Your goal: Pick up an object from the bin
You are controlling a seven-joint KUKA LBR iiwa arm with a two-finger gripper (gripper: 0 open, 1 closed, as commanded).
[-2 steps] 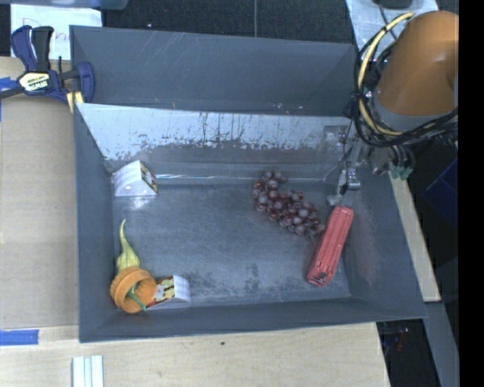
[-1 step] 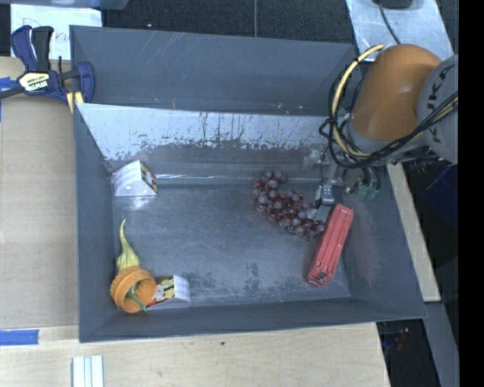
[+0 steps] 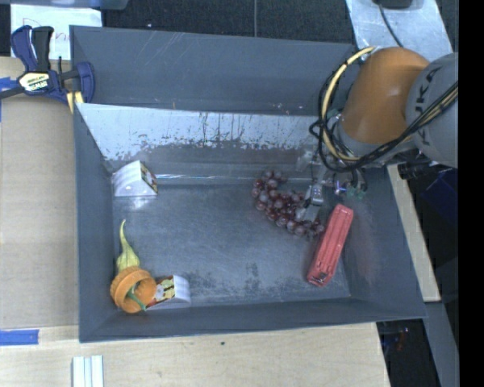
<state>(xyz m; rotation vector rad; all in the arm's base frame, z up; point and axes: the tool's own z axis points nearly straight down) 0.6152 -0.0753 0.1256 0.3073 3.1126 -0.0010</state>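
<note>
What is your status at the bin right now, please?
Gripper low at right edge of dark red grape bunch. Grasp not confirmed. Red bar lies close beside, lower right; may crowd the pick.

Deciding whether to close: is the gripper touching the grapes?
Cannot tell. The camera view shows the gripper overlapping the right edge of the grapes from above, but not its height over them.
</note>
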